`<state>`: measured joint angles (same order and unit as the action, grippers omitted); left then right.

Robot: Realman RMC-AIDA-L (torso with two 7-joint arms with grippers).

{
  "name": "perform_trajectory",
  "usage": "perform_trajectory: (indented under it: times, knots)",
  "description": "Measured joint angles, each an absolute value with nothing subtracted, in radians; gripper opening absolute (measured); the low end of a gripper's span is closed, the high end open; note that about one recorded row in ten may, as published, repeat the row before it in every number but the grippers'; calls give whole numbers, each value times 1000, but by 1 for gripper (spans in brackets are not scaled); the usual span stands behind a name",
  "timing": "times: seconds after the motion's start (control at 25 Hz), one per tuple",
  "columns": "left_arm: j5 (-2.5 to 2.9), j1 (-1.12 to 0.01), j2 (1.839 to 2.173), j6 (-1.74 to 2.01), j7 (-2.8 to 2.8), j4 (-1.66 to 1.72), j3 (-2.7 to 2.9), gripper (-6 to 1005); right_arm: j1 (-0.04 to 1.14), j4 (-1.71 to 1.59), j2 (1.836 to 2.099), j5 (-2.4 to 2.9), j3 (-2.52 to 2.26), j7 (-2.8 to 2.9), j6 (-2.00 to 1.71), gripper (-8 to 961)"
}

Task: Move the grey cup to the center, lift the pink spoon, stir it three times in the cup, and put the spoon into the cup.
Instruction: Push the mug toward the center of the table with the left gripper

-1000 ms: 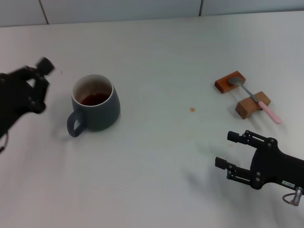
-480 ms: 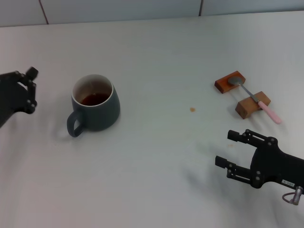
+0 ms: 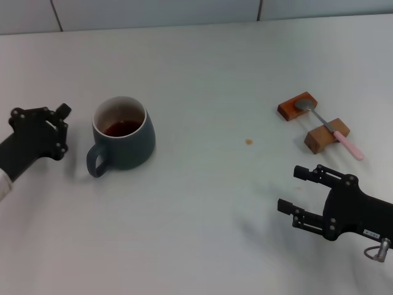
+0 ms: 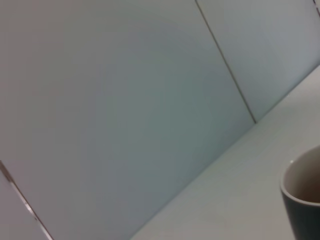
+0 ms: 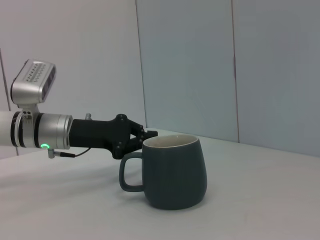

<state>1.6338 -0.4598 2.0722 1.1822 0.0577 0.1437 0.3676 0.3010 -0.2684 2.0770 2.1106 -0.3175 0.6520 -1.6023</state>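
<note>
The grey cup [image 3: 123, 132] stands upright on the left part of the white table, with dark liquid inside and its handle toward the front left. It also shows in the right wrist view [image 5: 172, 172] and at the edge of the left wrist view [image 4: 302, 200]. My left gripper [image 3: 61, 132] is closed just left of the cup's handle, apart from it; it also shows in the right wrist view [image 5: 136, 141]. The pink spoon [image 3: 328, 128] lies across two brown wooden blocks at the right. My right gripper [image 3: 290, 190] is open and empty, in front of the spoon.
The two wooden blocks [image 3: 298, 106] [image 3: 325, 136] hold the spoon off the table. A small orange spot [image 3: 248, 142] marks the table between cup and spoon. Wall panels [image 3: 153, 12] rise behind the table's far edge.
My left gripper has come down and moved right, to beside the cup's handle. The cup, the spoon and the right arm have not moved.
</note>
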Motion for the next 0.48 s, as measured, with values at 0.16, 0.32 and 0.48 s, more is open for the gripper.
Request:
perform_trajectory:
  times: [0.16, 0.32, 0.48]
  knots:
    - [1633, -484, 2074, 1129, 4, 87, 368, 7, 304, -268, 2077, 2111, -317, 652, -1599, 734]
    - [1634, -503, 2076, 1097, -17, 52, 367, 9, 307, -268, 2077, 2111, -318, 652, -1598, 734]
    - [1634, -516, 2079, 1095, -18, 24, 367, 10, 307, -268, 2077, 2111, -318, 652, -1597, 734]
